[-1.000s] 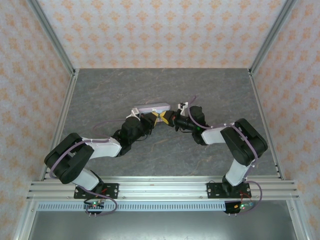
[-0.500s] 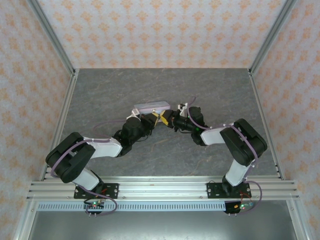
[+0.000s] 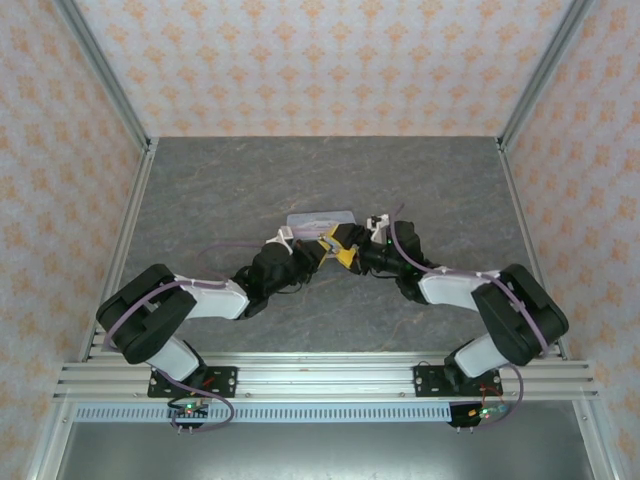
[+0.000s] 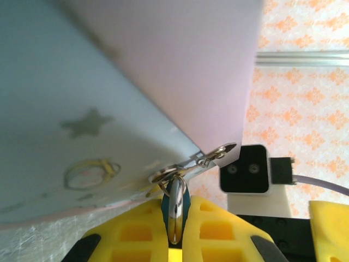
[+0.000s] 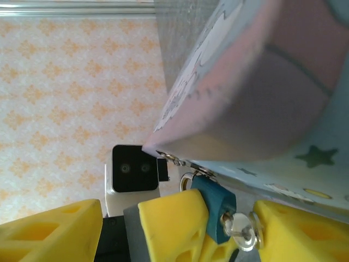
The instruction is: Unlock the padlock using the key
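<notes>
The padlock is a small teal block. It hangs by its silvery shackle from the clasp at the corner of the pale-blue tin. Seen edge-on from the left wrist, it sits pinched between the left fingers. The key, shiny and pale, juts from the padlock's lower end. Its round head is right against the body and its blade is hidden.

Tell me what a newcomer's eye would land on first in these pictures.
The pastel-blue tin, star-printed, looms large in the left wrist view. Under its corner the teal padlock sits pinched between the yellow fingers of the left pincer, with a silvery key against its end in the right wrist view. From above, it meets the right pincer tip to tip at the middle of the table.
</notes>
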